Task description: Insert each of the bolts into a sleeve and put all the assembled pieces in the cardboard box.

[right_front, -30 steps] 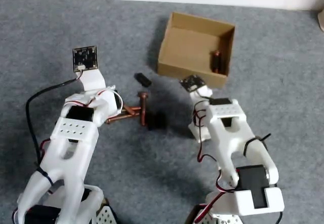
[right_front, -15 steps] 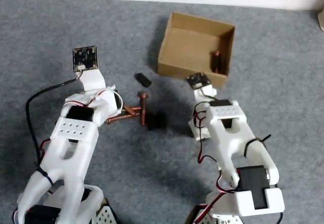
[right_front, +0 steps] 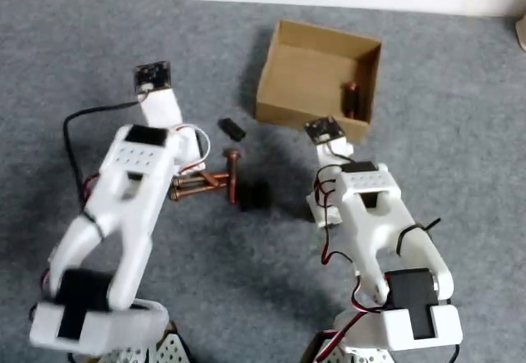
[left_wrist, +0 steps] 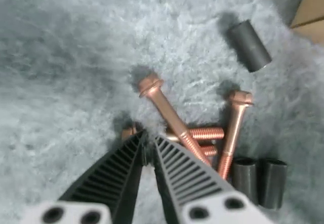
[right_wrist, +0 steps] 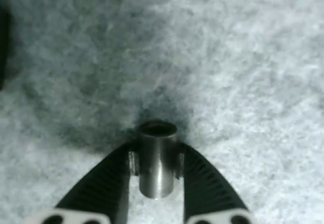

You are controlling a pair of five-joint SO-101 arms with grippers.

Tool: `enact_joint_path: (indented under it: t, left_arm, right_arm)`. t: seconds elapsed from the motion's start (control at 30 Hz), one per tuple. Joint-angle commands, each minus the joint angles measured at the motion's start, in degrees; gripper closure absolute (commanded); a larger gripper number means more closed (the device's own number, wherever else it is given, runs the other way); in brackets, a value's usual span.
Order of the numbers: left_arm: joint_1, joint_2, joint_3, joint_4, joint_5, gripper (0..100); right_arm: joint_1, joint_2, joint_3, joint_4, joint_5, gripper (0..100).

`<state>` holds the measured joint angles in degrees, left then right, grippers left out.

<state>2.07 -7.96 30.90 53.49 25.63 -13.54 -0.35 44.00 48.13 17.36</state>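
**Right gripper** (right_wrist: 157, 155): clenched on 1 dark sleeve (right_wrist: 158, 177). The sleeve is held upright between both fingers, with its open bore towards the wrist camera. It cannot be told whether its lower end touches the grey carpet (right_wrist: 243, 57). In the high view the right arm (right_front: 370, 215) stands near the cardboard box (right_front: 283, 112), on the side of its near wall.

**Left gripper** (left_wrist: 148, 142): fingers drawn almost together with only a thin slit between them, and nothing seen clamped. The tips sit over the heap of copper bolts (left_wrist: 197, 133).
- 2 bolts show flanged heads, their shafts crossing the pile at a slant.
- 2 threaded ends poke out just beside the fingers.
- 1 more head peeks out by a fingertip.

**Other parts:**
- A pair of sleeves (left_wrist: 259, 179) lies side by side, touching the heap's edge.
- 1 lone sleeve (left_wrist: 248, 45) lies apart from the heap, between it and the box.
- 1 assembled piece (right_front: 351, 98) rests inside the box against its right wall.
- The left arm (right_front: 131, 207) stretches over the bolts in the high view.
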Motion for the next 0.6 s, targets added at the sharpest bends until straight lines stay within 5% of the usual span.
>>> enact_joint_path:
  t: [0.0,0.2,0.57]
  left_arm:
    - [1.9,3.7,-5.4,0.4,0.5,96]
    - [1.3,5.3,-5.6,0.1,7.2,75]
    - [-1.0,8.3,-5.8,-0.1,11.3,80]
  right_arm:
    - [-0.1,0.6,0.6,-2.5,-0.8,99.3]
    - [-0.1,0.6,0.6,-2.5,-0.8,99.3]
    - [-0.1,0.6,0.6,-2.5,-0.8,99.3]
